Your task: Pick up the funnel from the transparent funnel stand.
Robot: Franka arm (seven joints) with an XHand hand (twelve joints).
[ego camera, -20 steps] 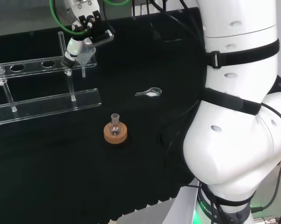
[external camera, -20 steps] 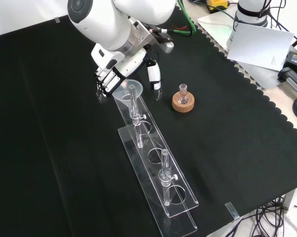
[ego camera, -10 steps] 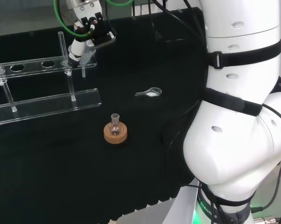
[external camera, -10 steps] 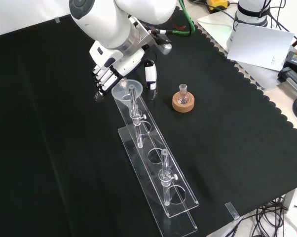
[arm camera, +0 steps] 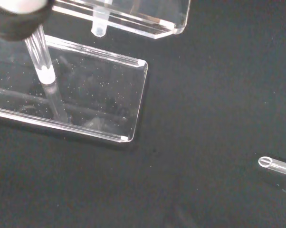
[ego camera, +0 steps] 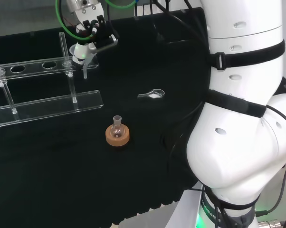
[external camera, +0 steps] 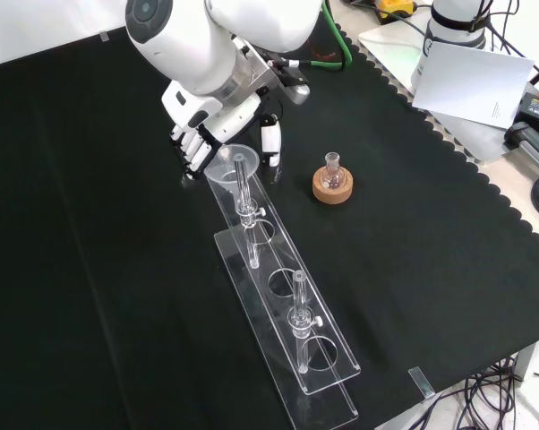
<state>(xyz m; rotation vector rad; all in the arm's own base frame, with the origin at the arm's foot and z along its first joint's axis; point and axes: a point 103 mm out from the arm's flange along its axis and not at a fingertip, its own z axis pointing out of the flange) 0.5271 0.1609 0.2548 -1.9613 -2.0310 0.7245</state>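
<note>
funnel (external camera: 223, 165): clear cone, thin stem, seated at the funnel stand (external camera: 283, 315) end; hand (external camera: 198, 134) fingers curled round its rim; contact hard to make out.

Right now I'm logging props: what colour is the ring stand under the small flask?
Cork brown, best seen in the front view.

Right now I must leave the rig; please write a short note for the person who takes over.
Hand: at the end of the transparent funnel stand, fingers and thumb curled around the funnel from both sides.
Funnel: in the end hole of the stand's upper shelf, stem pointing down through it.
Also on the cloth: small flask on a cork ring, small clear spoon.
Done: hand has reached the funnel.
Left: lift the funnel straight up out of the stand.
</note>
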